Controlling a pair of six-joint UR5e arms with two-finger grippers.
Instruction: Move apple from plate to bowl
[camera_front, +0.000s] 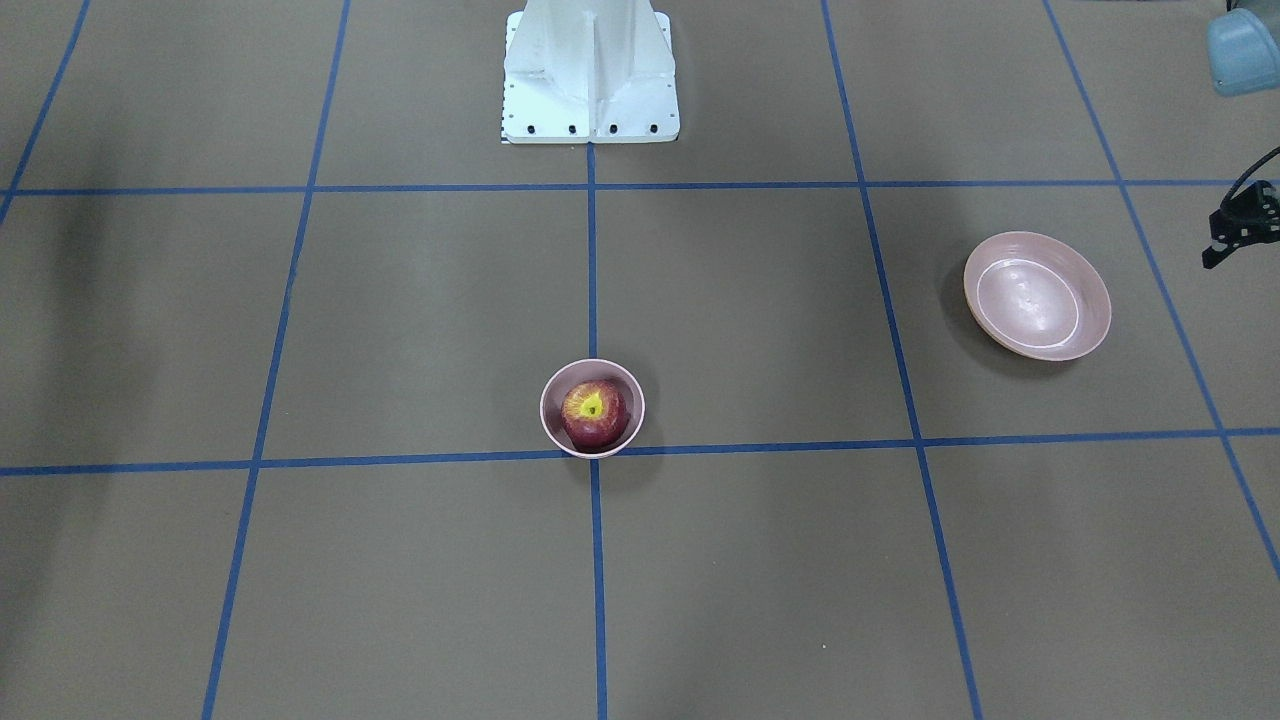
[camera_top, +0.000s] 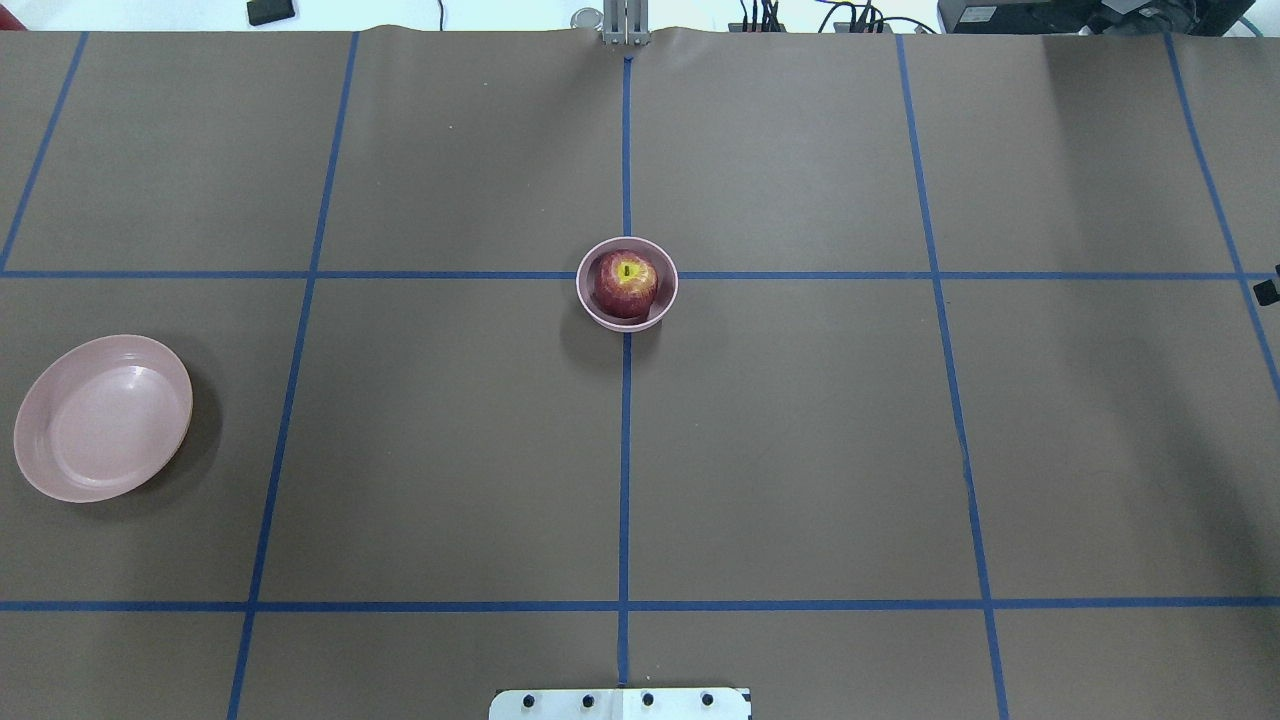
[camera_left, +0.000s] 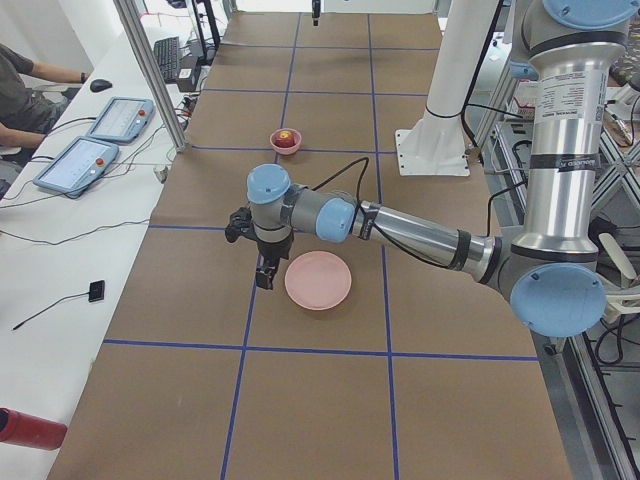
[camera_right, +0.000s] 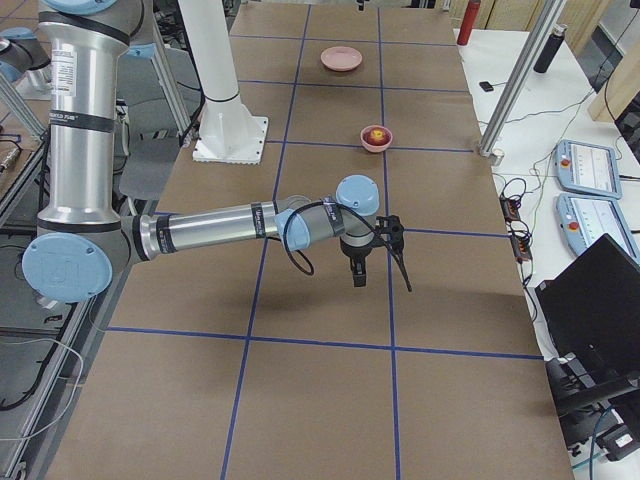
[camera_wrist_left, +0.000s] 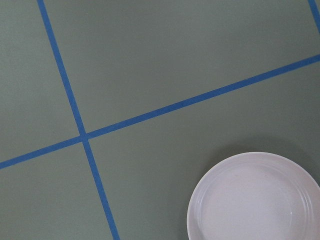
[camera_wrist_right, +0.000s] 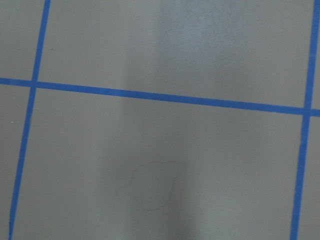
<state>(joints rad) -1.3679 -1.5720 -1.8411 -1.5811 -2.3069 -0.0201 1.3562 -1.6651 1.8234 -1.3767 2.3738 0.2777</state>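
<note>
1. Left arm (camera_left: 400, 225), the large near one in the left-end view, reaches low and almost level over the table (camera_top: 800, 450), with its wrist bent down. The lettering on its upright tube is too small to read.
2. Left gripper (camera_left: 264, 274) points down above the table, just beside the plate (camera_front: 1037, 296), touching nothing. I cannot tell how far its fingers are apart. The left wrist view shows only part of the plate and a blue tape crossing.
3. Apple (camera_front: 594, 412) sits inside the bowl (camera_front: 549, 405), yellow stem patch up. The bowl stands on a tape crossing at mid-table, well apart from the plate.
4. Right arm (camera_right: 210, 225) is likewise stretched low. The right gripper (camera_right: 380, 265) points down over brown table paper, well apart from the bowl. I cannot tell its opening, and no object shows at its fingers.
</note>
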